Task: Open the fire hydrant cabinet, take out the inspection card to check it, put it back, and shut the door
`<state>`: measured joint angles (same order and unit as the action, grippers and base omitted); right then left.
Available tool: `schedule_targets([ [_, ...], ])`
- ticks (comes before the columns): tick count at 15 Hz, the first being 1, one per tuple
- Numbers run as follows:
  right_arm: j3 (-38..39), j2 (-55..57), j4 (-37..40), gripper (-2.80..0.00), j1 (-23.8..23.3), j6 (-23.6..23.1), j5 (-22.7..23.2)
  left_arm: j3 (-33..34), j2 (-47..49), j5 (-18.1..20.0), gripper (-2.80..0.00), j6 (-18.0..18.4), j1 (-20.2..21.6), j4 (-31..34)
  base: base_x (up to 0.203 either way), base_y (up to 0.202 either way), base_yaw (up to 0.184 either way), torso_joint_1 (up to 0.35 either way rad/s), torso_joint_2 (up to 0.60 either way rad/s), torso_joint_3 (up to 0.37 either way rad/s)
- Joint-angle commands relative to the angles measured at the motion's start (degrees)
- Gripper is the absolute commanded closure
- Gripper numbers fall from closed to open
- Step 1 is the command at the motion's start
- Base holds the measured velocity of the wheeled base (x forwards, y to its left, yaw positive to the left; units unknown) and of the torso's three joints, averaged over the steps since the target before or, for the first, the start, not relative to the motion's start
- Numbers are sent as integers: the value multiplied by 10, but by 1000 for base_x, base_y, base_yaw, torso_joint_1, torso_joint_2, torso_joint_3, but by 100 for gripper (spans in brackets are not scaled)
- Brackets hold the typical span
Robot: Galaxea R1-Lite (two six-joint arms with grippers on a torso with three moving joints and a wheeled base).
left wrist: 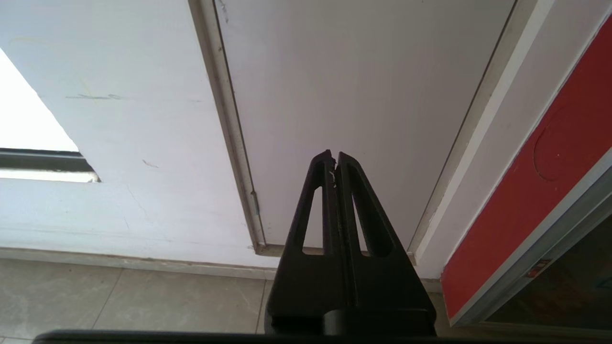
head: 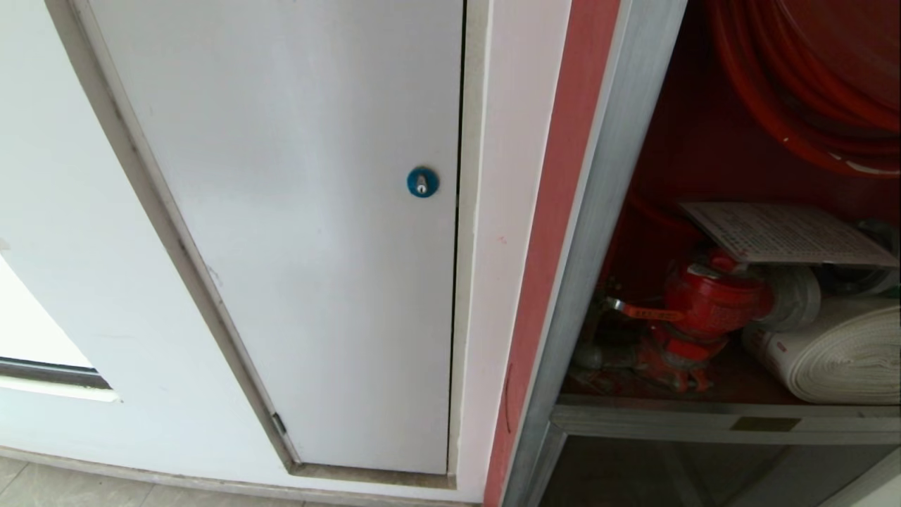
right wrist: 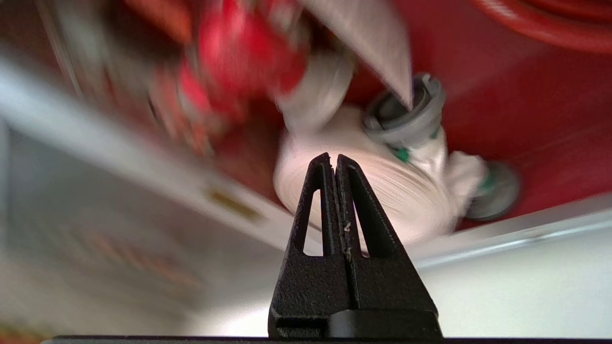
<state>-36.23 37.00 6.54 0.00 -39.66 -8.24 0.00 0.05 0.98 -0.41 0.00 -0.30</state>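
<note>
Red-lined fire hydrant cabinet [head: 598, 211] holds inspection card [head: 781, 232] atop hose roll [head: 838, 352]; both grippers' fingers pressed together, empty.

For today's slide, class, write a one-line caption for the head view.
Open fire hydrant cabinet with inspection card resting above the red valve and rolled hose, beside a white panel.

The white panel [head: 295, 232] and open fire hydrant cabinet [head: 605, 211] are seen from above by the head view, the panel being shared with the left wrist view, the cabinet interior, close up, with the right.
</note>
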Motion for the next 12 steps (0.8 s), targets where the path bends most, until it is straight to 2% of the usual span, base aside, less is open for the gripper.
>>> schedule_targets([
  [1,-12,17,42,0,-1,-84,-29,0,0,0,0,0,0,0,0,0,0,0,0,0],
  [2,-26,18,84,0,0,-120,-60,0,0,0,0,0,0,0,0,0,0,0,0,0],
  [4,-66,22,137,0,-1,-197,-91,0,0,0,0,0,0,0,0,0,0,0,0,0],
  [7,-133,52,155,0,-1,-283,-115,0,0,0,0,-1,0,0,0,0,0,0,0,0],
  [8,-142,55,161,-280,-1,-310,-117,0,0,0,0,0,0,0,0,0,0,0,0,0],
  [12,-148,81,159,-280,-1,-321,-117,0,0,0,0,0,0,0,0,0,0,0,0,0],
])
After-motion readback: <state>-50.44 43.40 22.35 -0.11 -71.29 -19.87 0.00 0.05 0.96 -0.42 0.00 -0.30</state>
